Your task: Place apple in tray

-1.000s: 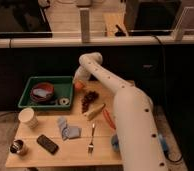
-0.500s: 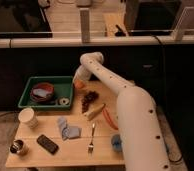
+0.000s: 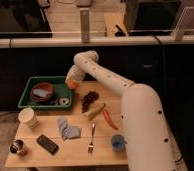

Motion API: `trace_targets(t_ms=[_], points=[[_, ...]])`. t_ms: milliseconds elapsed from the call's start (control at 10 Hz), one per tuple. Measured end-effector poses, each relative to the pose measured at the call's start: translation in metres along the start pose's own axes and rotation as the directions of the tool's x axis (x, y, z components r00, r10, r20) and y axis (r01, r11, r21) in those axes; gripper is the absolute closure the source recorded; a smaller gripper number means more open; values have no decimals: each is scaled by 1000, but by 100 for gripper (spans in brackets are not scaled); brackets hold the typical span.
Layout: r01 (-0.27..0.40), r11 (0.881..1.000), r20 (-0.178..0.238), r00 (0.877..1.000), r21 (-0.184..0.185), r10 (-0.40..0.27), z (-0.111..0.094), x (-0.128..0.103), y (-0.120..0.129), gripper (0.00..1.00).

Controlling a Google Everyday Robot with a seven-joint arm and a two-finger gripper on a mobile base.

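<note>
The apple (image 3: 72, 84) is a small orange-yellow fruit held at the tip of my gripper (image 3: 71, 83), right over the right wall of the dark green tray (image 3: 27, 92). The gripper is shut on the apple and hangs just above the tray's right edge at the table's back left. My white arm (image 3: 115, 85) reaches from the lower right across the table to it. The tray holds a reddish-brown bowl (image 3: 43, 92) and a small round object (image 3: 64, 101).
On the wooden table: a dark grape bunch (image 3: 89, 98), a red chili pepper (image 3: 109, 119), a banana-like piece (image 3: 94, 112), a fork (image 3: 91, 137), a blue cloth (image 3: 67, 129), a paper cup (image 3: 27, 118), a black phone (image 3: 47, 144), a can (image 3: 18, 147) and a blue cup (image 3: 118, 143).
The gripper with the apple has shifted slightly left, toward the tray's right edge. Nothing else on the table has moved.
</note>
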Motion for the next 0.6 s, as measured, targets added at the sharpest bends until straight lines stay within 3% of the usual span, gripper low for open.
trace_targets(t_ms=[200,600], points=[[64,998,29,997,23,-65,9,-12,-26,93],[143,989,49,988,48,-145,20,-11,-39,51]])
